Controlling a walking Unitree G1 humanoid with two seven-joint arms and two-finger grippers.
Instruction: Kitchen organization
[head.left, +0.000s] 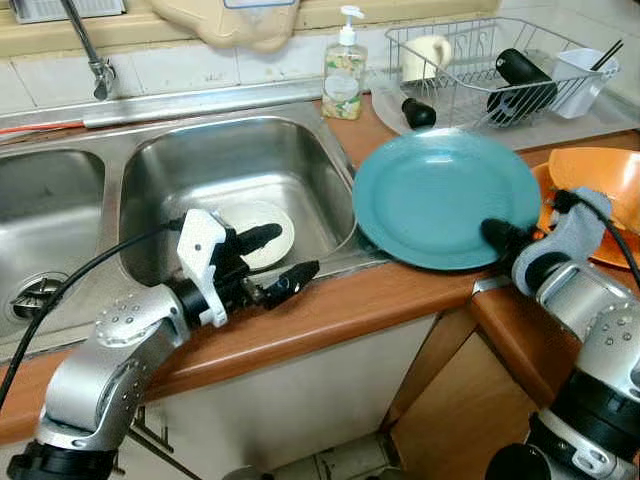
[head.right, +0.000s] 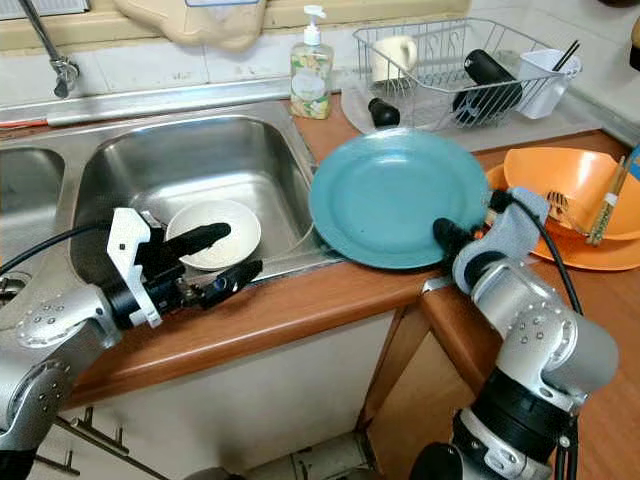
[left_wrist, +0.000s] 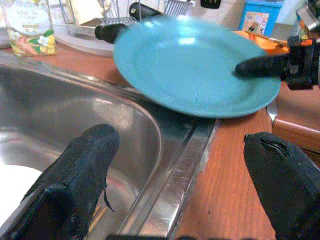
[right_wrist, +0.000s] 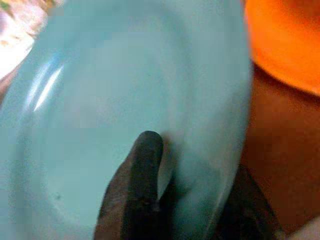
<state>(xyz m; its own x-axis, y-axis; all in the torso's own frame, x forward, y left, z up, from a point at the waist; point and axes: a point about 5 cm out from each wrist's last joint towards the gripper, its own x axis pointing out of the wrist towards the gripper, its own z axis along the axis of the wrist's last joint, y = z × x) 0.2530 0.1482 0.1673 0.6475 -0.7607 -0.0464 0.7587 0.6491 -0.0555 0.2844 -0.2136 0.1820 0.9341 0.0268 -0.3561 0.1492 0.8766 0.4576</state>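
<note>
**Blue plate held at the counter's edge, sink to its left**

At the far left the tap (head.left: 88, 50) hangs over a double steel sink (head.left: 150, 150). In the right-hand basin lies a small white dish (head.right: 213, 234). The left gripper (head.left: 272, 262) hovers over that basin's near rim, its two black fingers spread wide with nothing between them; the upper finger (head.right: 205, 238) reaches over the white dish, apart from it as far as can be told.

Behind the sink's right corner stands a soap bottle (head.left: 344, 70), and beyond it a wire dish rack (head.left: 470, 60) with a cup and a black bottle inside.

Next comes the blue plate (head.left: 440, 195), lying nearly flat, its left rim hanging over the sink's edge and the rest above the wooden counter (head.left: 400, 290). The right gripper (head.left: 500, 236) pinches the plate's near right rim: one finger (right_wrist: 145, 165) lies on the upper face, the other beneath the rim.

Farthest right sit orange bowls (head.right: 570, 190) holding a fork and chopsticks.

The plate lies to the right of the open left gripper, and slightly behind it, while the dish rack is behind the plate and to its right. Only the right arm has the plate, so any move to the rack would likely be a lift away from the robot, clearing the rack's wire wall.
</note>
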